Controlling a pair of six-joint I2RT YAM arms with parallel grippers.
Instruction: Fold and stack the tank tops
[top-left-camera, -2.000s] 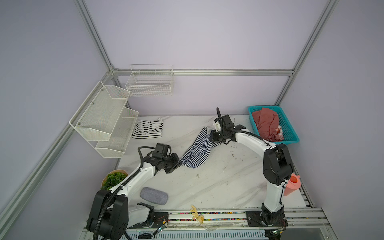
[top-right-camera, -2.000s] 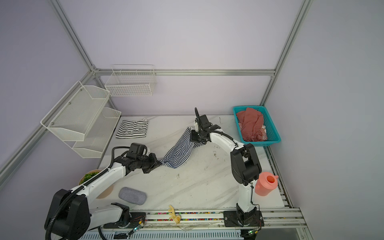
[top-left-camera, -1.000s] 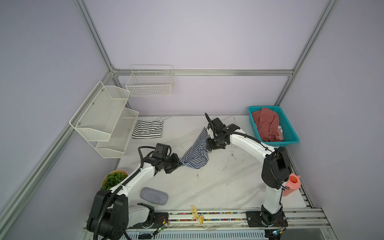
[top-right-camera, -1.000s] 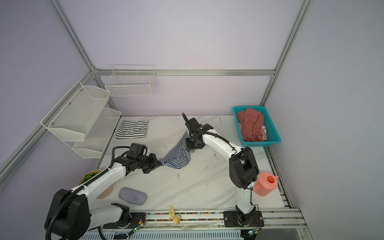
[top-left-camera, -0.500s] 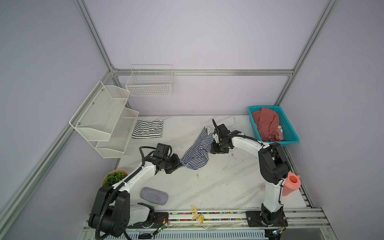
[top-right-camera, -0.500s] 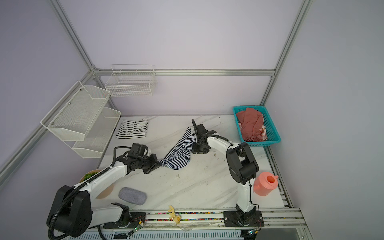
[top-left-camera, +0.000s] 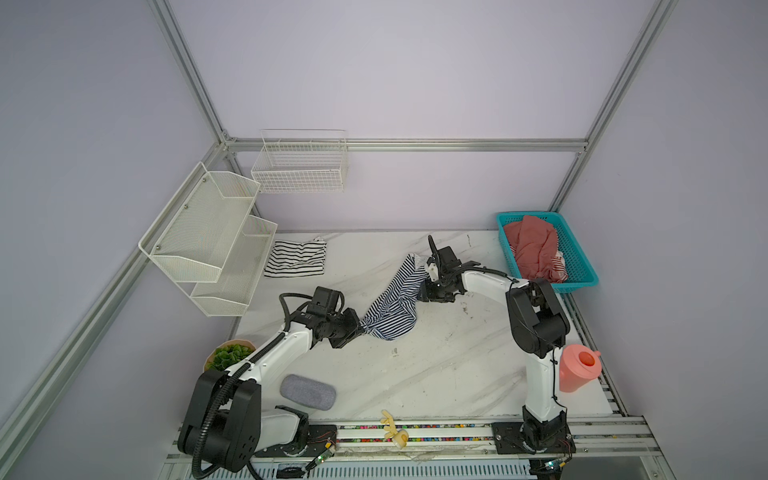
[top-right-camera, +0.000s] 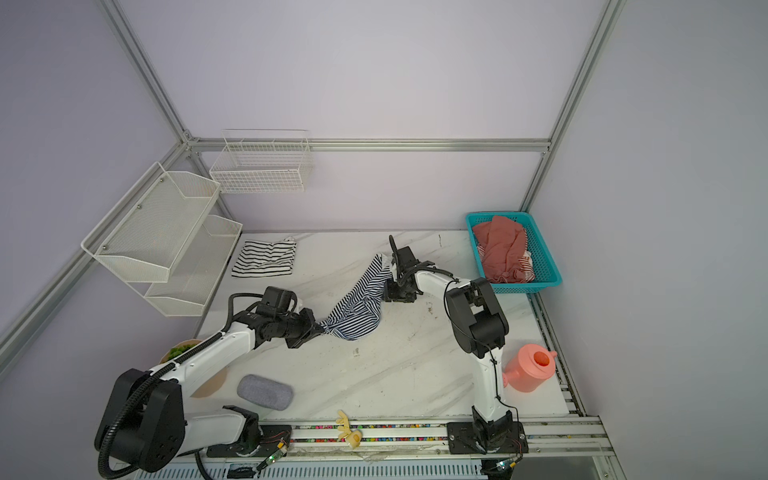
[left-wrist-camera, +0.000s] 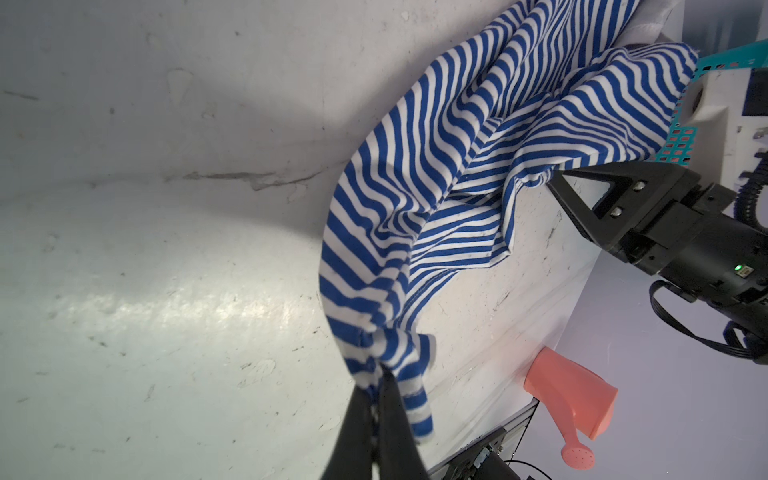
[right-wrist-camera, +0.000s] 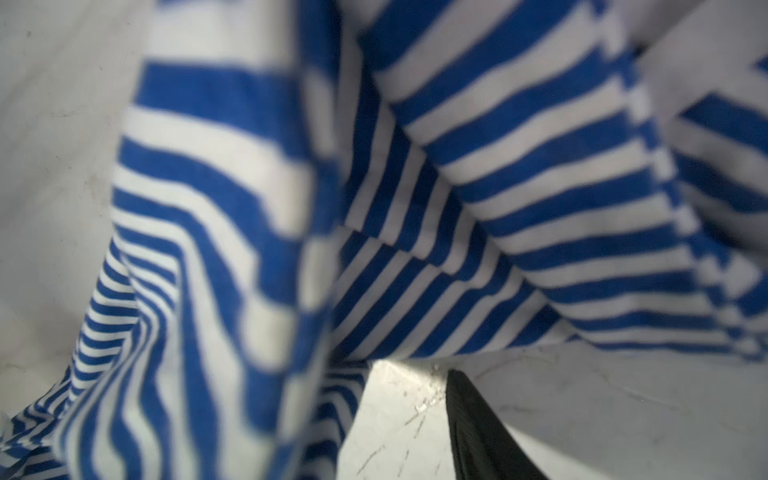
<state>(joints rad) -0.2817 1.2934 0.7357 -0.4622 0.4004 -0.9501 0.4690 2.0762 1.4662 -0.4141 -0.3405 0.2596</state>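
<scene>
Navy-and-white striped cloth tank top (top-left-camera: 392, 305) is not flat yet. It hangs as a slack, twisted band over the middle of the white marbled table (top-left-camera: 436, 374), and I cannot tell whether its low belly touches the surface.

My left gripper (top-left-camera: 359, 330) is clenched on the near corner. The left wrist view shows its fingers (left-wrist-camera: 397, 424) pinched with the hem between them, and that hold has not shifted over the last two seconds.

The change is on the right. Two seconds back the right gripper (top-left-camera: 428, 291) held the far end up and the cloth ran fairly taut between the arms. Since then it has swung in toward the left, come back and dropped lower. It now sits against the side of the cloth, with the fabric at its fingertips. I cannot tell whether it grasps anything. The right wrist view is smothered in stripes, with only one finger (right-wrist-camera: 478, 428) clear against bare table.

I judge the spread is lost, so I would want a fresh hold on the far corner before laying the top down. The white tank top with wide black stripes (top-left-camera: 296, 259) lies folded at the back left of the table, ready to be stacked on.
</scene>
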